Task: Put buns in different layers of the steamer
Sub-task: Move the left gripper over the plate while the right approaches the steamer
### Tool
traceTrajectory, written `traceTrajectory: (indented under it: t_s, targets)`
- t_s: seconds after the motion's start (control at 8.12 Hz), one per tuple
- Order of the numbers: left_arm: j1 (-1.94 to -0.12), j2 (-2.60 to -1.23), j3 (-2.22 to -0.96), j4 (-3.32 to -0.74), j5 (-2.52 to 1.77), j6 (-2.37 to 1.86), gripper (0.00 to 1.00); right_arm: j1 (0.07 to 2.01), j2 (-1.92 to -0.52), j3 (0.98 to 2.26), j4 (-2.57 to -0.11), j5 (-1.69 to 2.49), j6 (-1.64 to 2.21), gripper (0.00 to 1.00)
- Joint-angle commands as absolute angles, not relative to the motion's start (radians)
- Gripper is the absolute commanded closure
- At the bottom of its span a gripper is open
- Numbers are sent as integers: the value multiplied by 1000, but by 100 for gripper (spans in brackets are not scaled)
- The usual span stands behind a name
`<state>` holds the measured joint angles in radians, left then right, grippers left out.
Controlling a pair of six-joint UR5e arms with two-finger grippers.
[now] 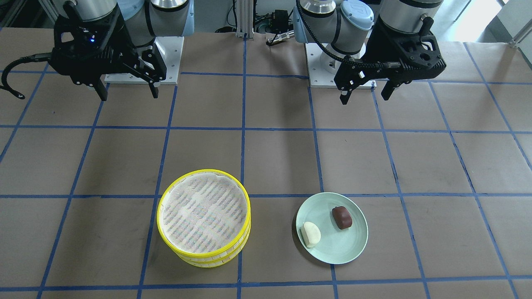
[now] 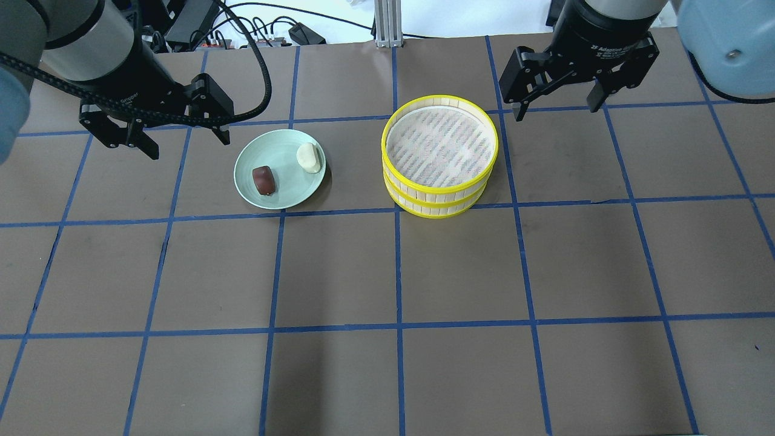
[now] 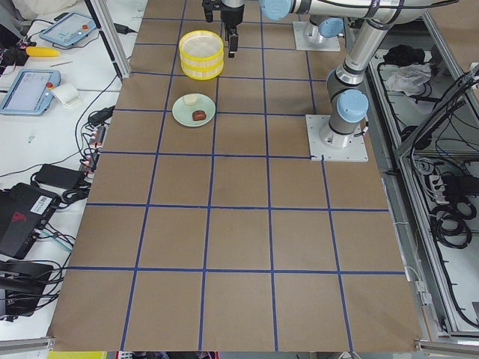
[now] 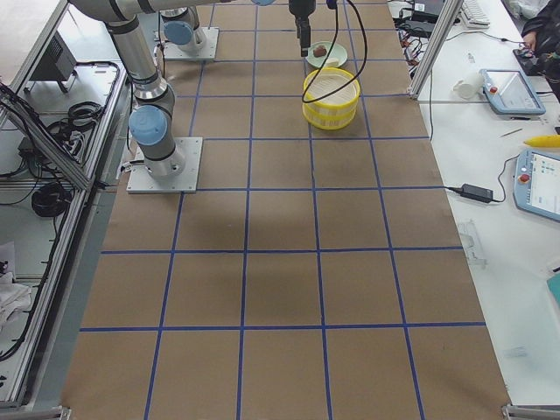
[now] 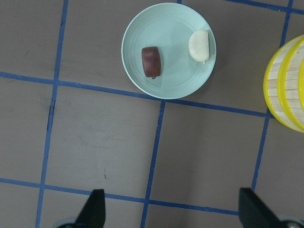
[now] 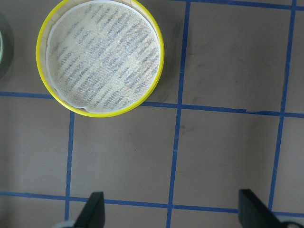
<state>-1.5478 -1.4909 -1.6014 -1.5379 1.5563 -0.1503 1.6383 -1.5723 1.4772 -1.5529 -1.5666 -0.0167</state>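
The steamer (image 2: 437, 204) stands as two stacked tiers with yellow rims; its top tier holds only a white cloth liner (image 1: 203, 212). The cream-white bun (image 2: 308, 158) and the reddish-brown bun (image 2: 264, 180) lie apart on a pale green plate (image 2: 289, 184) to the steamer's left. My left gripper (image 2: 187, 145) is open and empty, raised beside the plate's left. My right gripper (image 2: 557, 111) is open and empty, raised to the right of the steamer. The left wrist view shows both buns (image 5: 199, 45) (image 5: 151, 61). The right wrist view shows the steamer (image 6: 100, 58).
The table is covered in brown paper with a blue tape grid (image 2: 396, 266). The arm bases (image 1: 143, 58) (image 1: 341, 66) are bolted at the robot's side of the table. Cables and an aluminium post (image 2: 387, 24) sit beyond the far edge.
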Motion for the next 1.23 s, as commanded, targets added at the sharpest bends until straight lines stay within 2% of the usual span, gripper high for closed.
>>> traceTrajectory:
  t_s: [0.0, 0.37, 0.49, 0.86, 1.11]
  targets:
    - [-1548, -1489, -1608, -1540, 1560, -150, 0, 1638, -1572, 1477, -1554, -1566, -17, 0]
    - [-1525, -1526, -1608, -1562, 1558, -152, 0, 1638, -1574, 1482, -1554, -1565, -15, 0]
    - [-1525, -1582, -1608, -1522, 1566, -158, 0, 1640, -1575, 1482, -1554, -1566, -12, 0]
    - [-1525, -1794, -1608, -1190, 1554, -132, 0, 1638, -1577, 1485, -1560, -1569, -17, 0]
    - [-1526, -1873, -1608, -1100, 1549, -95, 0, 1640, -1571, 1489, -1592, -1565, -11, 0]
